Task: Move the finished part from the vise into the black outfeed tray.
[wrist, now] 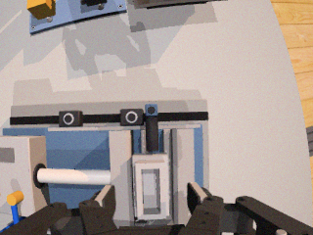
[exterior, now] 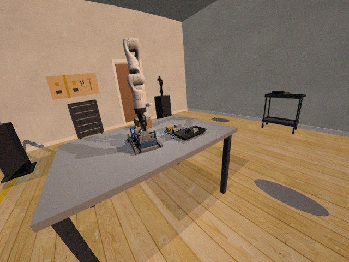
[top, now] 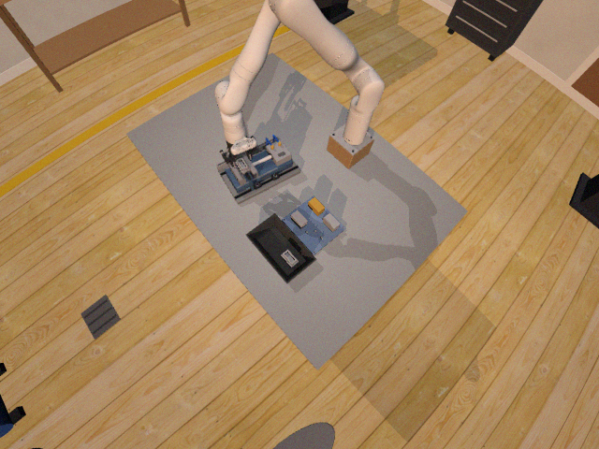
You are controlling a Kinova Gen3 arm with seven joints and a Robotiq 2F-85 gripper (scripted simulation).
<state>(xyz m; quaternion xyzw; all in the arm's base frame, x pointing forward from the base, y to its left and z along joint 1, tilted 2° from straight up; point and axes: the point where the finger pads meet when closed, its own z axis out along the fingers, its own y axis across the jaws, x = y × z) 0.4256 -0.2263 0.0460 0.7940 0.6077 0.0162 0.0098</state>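
Observation:
The finished part (wrist: 152,186) (top: 241,166), a pale block with a rectangular pocket on top, sits between the grey jaws of the blue vise (wrist: 78,157) (top: 263,169) (exterior: 145,141). My gripper (wrist: 151,195) (top: 239,157) (exterior: 143,127) is open, pointing straight down over the vise. Its two fingertips stand on either side of the part and its jaws, apart from them. The black outfeed tray (top: 260,242) (exterior: 184,136) lies farther along the table and holds one pocketed block (top: 289,258) (exterior: 194,129) near one end.
A blue fixture plate (top: 316,238) (wrist: 66,15) beside the tray carries an orange block (top: 316,205) and two grey blocks (top: 299,219) (top: 331,222). The vise's white rod runs between its grey housing and the jaw. The arm's wooden base (top: 349,151) stands behind.

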